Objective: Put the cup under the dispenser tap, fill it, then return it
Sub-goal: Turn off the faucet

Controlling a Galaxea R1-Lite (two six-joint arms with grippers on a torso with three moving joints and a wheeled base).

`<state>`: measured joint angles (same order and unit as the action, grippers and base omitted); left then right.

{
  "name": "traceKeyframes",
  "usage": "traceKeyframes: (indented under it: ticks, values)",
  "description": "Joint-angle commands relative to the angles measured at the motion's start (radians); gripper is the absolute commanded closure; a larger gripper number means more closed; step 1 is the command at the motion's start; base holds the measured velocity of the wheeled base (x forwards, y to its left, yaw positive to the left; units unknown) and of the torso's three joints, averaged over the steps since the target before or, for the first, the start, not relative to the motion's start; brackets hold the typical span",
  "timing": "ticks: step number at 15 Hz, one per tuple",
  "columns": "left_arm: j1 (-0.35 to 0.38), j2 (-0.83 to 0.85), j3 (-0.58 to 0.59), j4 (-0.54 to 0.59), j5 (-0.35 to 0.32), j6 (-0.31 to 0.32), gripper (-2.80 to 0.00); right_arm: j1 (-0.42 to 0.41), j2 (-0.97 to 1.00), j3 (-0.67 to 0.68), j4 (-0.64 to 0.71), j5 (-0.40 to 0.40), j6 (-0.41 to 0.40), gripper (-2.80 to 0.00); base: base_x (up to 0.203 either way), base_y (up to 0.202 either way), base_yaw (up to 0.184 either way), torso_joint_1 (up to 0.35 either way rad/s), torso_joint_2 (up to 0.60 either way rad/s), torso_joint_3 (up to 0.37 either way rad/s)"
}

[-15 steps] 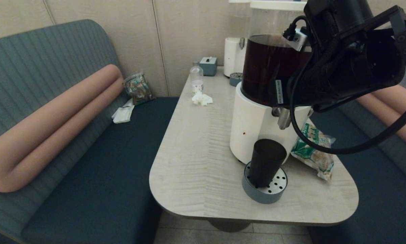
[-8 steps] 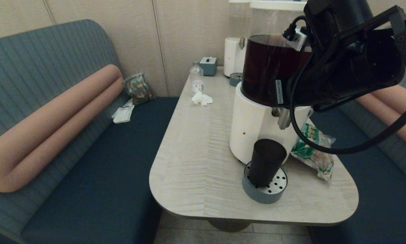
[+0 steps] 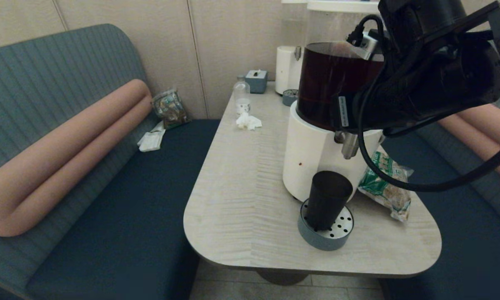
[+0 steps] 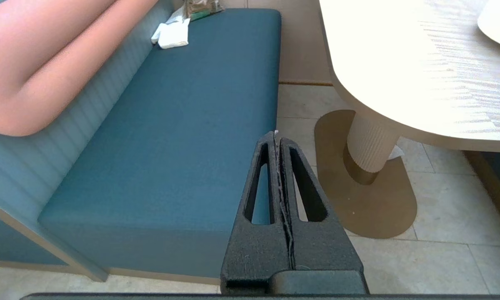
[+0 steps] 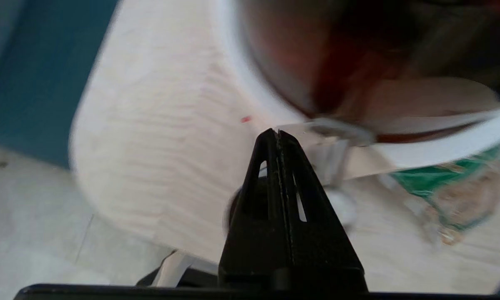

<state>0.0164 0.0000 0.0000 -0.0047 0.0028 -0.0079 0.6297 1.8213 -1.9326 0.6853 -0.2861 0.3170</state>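
Observation:
The dark smoky cup (image 3: 329, 200) stands upright on the round grey drip tray (image 3: 325, 239), below and slightly left of the silver dispenser tap (image 3: 350, 146). The tap juts from the white-based dispenser (image 3: 312, 154) with its dark brown tank (image 3: 331, 83). My right arm hangs in front of the tank and hides its own fingers in the head view. In the right wrist view my right gripper (image 5: 277, 132) is shut and empty, its tips beside the tap (image 5: 337, 137); the cup (image 5: 234, 210) lies mostly behind the fingers. My left gripper (image 4: 277, 135) is shut and empty, low beside the bench.
A green snack bag (image 3: 385, 185) lies right of the dispenser. At the table's (image 3: 241, 200) far end stand a small clear bottle (image 3: 242, 96), a crumpled tissue (image 3: 248, 121), a tissue box (image 3: 257, 80) and a second white dispenser (image 3: 286, 68). Blue benches flank the table.
My right arm has shifted slightly upward in front of the tank. The cup stays on the drip tray. Nothing was taken hold of or let go.

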Motion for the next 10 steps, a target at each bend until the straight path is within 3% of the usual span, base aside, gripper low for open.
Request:
traceKeyframes:
  ticks: [1,10]
  values:
    - [0.0,0.002,0.0,0.0,0.0,-0.001,0.0,0.012,-0.016,0.0,-0.003,0.009,0.0,0.0,0.0,0.0,0.0,0.0,0.0,0.0]
    - [0.0,0.002,0.0,-0.001,0.002,-0.001,0.0,0.042,-0.161,0.04,-0.04,-0.018,-0.051,0.0,0.0,0.0,0.0,0.0,0.0,0.0]
